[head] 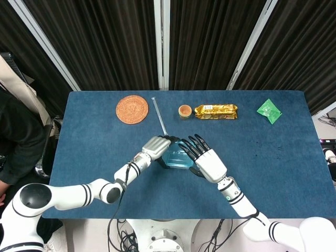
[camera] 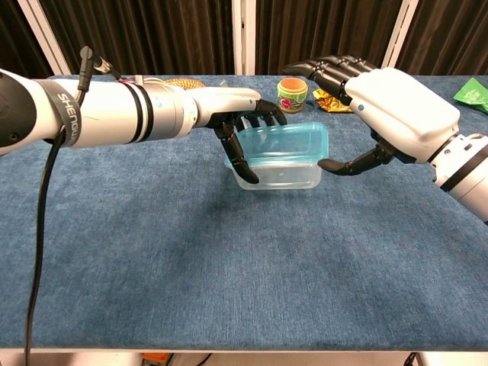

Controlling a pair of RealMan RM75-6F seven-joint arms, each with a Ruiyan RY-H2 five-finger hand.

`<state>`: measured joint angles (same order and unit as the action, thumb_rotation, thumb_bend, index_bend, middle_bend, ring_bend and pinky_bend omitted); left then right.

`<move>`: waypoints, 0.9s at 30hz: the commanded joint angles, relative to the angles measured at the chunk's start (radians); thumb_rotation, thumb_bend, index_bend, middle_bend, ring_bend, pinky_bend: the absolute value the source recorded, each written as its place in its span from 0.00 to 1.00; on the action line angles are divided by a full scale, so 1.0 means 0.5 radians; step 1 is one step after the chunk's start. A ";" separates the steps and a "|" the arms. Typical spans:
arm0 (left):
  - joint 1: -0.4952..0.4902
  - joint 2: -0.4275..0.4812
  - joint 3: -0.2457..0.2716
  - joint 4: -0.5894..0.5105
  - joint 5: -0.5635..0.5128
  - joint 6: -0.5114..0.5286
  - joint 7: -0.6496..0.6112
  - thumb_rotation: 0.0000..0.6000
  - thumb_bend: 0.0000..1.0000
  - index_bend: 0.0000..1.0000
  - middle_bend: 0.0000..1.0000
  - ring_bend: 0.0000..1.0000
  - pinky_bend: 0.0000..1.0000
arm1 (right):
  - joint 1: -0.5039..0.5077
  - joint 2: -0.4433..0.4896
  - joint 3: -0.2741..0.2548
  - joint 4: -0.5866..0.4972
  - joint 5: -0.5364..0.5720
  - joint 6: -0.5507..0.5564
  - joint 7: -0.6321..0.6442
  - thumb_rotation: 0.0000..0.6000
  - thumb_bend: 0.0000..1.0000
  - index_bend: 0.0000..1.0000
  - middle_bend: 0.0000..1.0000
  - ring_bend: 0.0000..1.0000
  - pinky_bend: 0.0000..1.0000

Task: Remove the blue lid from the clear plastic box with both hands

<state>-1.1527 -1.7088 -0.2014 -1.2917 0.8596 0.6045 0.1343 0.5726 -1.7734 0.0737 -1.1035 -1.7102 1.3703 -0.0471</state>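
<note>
The clear plastic box (camera: 276, 175) stands mid-table, and its blue lid (camera: 284, 141) is tilted, with the right end raised off the rim. My left hand (camera: 240, 122) grips the box's left end, fingers curled down over its front and back. My right hand (camera: 385, 99) is at the right end. Its thumb tip touches under the lid's right corner, and its fingers (camera: 324, 72) stretch out above the lid without clearly touching it. In the head view both hands, left (head: 156, 147) and right (head: 207, 160), flank the box (head: 176, 158).
Along the far edge of the blue table (head: 273, 157) lie a round brown coaster (head: 132, 109), a thin clear rod (head: 159, 115), a small cup (head: 184, 111), a gold packet (head: 216, 111) and a green packet (head: 269, 111). A person sits at far left.
</note>
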 commanded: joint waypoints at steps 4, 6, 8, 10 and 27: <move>-0.001 -0.003 0.000 0.001 0.002 0.004 0.007 1.00 0.00 0.28 0.22 0.19 0.23 | 0.003 -0.002 -0.002 0.013 0.004 0.011 0.009 1.00 0.43 0.08 0.10 0.00 0.00; -0.001 -0.003 0.000 0.000 0.003 0.005 0.009 1.00 0.00 0.28 0.22 0.19 0.22 | 0.004 -0.003 -0.001 0.015 0.005 0.016 0.009 1.00 0.43 0.08 0.10 0.00 0.00; -0.002 -0.003 0.003 0.000 0.007 0.005 0.013 1.00 0.00 0.28 0.22 0.19 0.22 | 0.004 -0.004 0.001 0.019 0.010 0.021 0.016 1.00 0.43 0.08 0.10 0.00 0.00; -0.002 -0.005 0.006 0.002 0.008 0.006 0.017 1.00 0.00 0.28 0.22 0.19 0.22 | 0.007 -0.005 0.006 0.024 0.012 0.028 0.017 1.00 0.43 0.08 0.11 0.00 0.00; 0.007 -0.015 0.008 0.012 0.038 0.020 0.025 1.00 0.00 0.27 0.21 0.19 0.22 | 0.019 0.001 0.013 0.016 0.026 0.043 -0.006 1.00 0.50 0.21 0.14 0.00 0.00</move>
<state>-1.1493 -1.7163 -0.1976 -1.2854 0.8786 0.6140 0.1466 0.5822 -1.7733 0.0805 -1.0962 -1.6975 1.3917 -0.0470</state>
